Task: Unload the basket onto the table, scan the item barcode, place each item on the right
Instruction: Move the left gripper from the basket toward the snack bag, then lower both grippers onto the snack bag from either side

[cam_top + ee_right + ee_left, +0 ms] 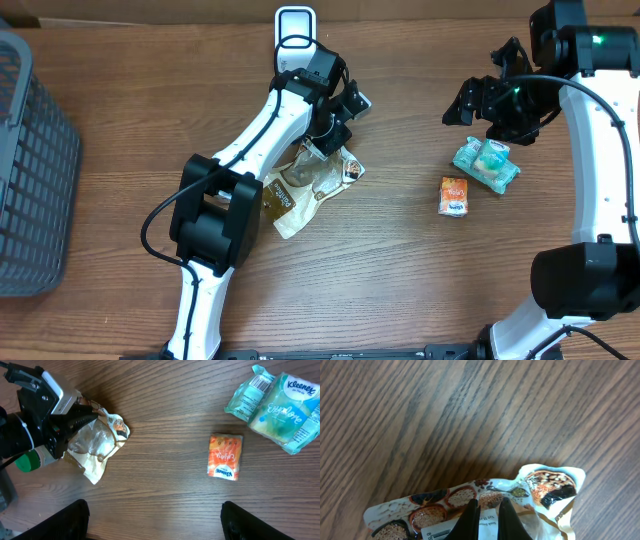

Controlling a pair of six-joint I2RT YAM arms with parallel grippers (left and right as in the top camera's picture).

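Left end effector (322, 138) is closed, its fingers (470, 521) pinched together on the top edge of the snack pouch (308, 185). The pouch is crumpled and hangs from the tips onto the table (400, 280), directly below and in front of the end effector, with most of its body trailing toward the arm's base. In the left wrist view the pouch's printed face is up, and a barcode label (436, 534) shows just beside the left finger at the frame's bottom edge, partly cut off. The white scanner (295, 25) sits at the table's far edge, behind the left wrist and apart from the pouch. Right end effector (480, 100) is open with its jaws wide and grips nothing. It hovers just beyond the Kleenex pack (487, 163), with the orange tissue packet (454, 195) near that. A grey basket (30, 170) is at far left.
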